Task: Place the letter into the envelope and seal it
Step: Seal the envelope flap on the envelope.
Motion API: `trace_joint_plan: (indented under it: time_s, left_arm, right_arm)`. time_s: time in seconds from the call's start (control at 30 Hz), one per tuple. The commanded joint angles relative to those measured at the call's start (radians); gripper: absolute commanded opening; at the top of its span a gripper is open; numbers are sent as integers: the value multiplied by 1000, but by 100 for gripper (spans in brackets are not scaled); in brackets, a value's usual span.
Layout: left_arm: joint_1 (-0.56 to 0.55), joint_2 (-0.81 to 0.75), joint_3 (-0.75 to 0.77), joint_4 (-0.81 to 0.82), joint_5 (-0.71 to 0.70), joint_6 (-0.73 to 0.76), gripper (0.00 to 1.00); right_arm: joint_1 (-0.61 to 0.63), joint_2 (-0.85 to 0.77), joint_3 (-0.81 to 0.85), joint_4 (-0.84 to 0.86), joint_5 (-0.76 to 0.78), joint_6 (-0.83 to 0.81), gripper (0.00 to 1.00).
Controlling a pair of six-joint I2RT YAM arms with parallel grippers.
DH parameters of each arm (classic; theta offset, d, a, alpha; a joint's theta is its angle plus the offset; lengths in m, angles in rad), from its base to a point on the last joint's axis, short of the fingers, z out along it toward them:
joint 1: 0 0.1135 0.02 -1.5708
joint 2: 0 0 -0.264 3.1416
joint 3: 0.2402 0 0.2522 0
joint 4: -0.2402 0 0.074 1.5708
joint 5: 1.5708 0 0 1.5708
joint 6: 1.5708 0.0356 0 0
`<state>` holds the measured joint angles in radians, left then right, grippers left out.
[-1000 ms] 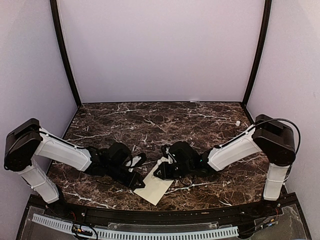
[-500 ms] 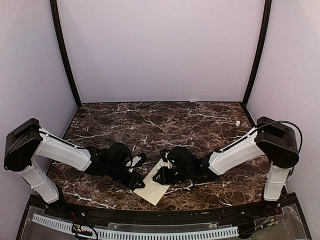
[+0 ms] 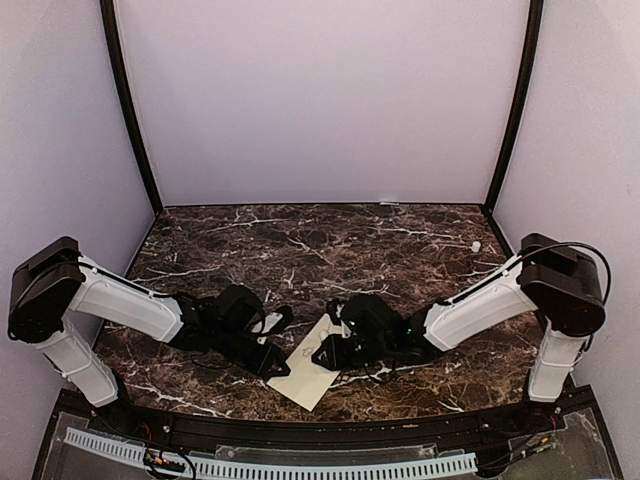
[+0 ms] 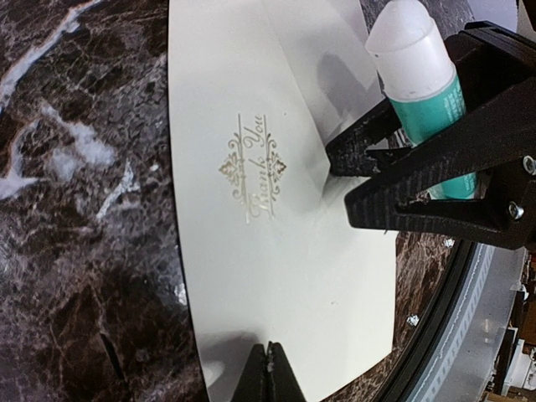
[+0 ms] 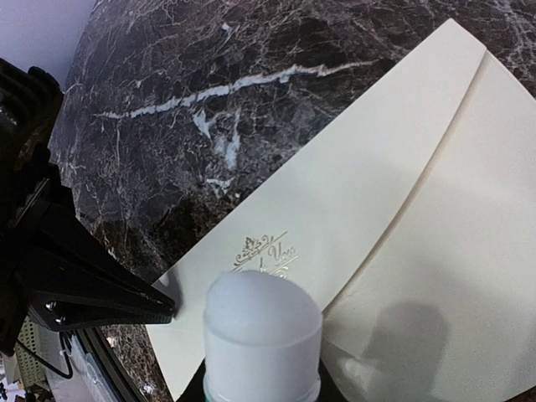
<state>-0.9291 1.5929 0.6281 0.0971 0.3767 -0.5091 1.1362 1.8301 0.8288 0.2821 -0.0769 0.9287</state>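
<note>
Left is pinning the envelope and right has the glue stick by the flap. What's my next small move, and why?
Probably lower the right gripper slightly and press along the flap edge. The flap lies folded over the envelope, but its edge looks a little raised and casts a shadow. The glue stick sits right beside it, and the shut left gripper pins the near edge, so sliding seems unlikely.

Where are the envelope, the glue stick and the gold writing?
envelope (image 4: 276,285): left wrist view, on its plain cream front.
glue stick (image 4: 427,105): left wrist view, on its teal body.
gold writing (image 4: 254,167): left wrist view, on its middle.
</note>
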Motion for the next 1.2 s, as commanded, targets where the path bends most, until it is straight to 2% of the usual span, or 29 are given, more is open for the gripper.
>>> trace_joint_plan:
  time_s: [0.0, 0.27, 0.57, 0.9, 1.17]
  left_arm:
    - [-5, -14, -11, -92, -33, 8, 1]
    - [-5, -27, -9, -91, -33, 6, 1]
    - [-5, -22, -8, -91, -31, 8, 1]
    - [-5, 1, 6, -91, -23, 10, 1]
    - [-5, 4, 9, -92, -22, 13, 1]
  right_arm:
    - [-3, 8, 22, -68, -3, -20, 0]
    - [3, -113, 55, -132, -1, -57, 0]
    - [-24, -12, 132, -112, -26, -87, 0]
    - [-78, 85, 127, -11, -116, -114, 0]
    - [-81, 98, 99, -11, -150, -112, 0]
